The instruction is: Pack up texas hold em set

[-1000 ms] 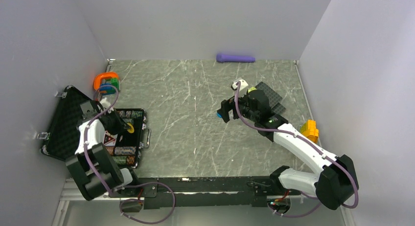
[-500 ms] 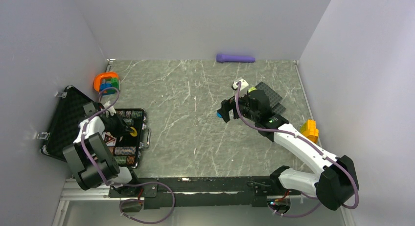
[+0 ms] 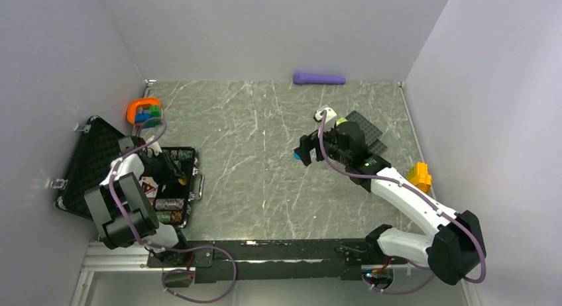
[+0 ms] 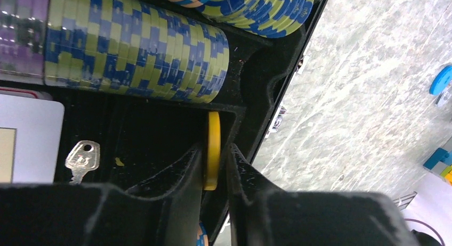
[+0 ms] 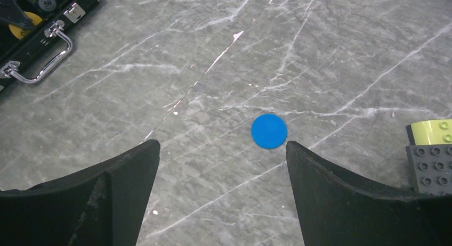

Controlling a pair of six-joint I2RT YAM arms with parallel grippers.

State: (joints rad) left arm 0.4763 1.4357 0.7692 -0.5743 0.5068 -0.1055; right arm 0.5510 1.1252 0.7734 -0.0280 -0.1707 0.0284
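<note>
Its gripper edging toward the near right over the last second, the left arm (image 3: 126,193) has drawn its elbow in, while the right arm has not stirred.

The left gripper (image 4: 216,150) sits low inside the open black case (image 4: 266,70). A smooth yellow disc (image 4: 214,145) stands on edge between its fingers, in a foam-lined pocket against the case's wall. One finger lies along the disc and a thin dark sliver shows at the other, so I cannot tell whether it is pinched or let go. Just beyond the fingertips a ridged row of yellow-and-blue striped chips (image 4: 133,59) lies on its side in a trough. A small silver key (image 4: 81,156) and a white card (image 4: 26,134) rest to one side of the fingers.

The right gripper (image 5: 223,145) hangs with its fingers wide apart and nothing in them. A flat, round blue disc (image 5: 269,131) lies on the veined grey table (image 5: 320,54) between them, nearer one finger. A grey studded plate (image 5: 429,171) sits outside that finger
</note>
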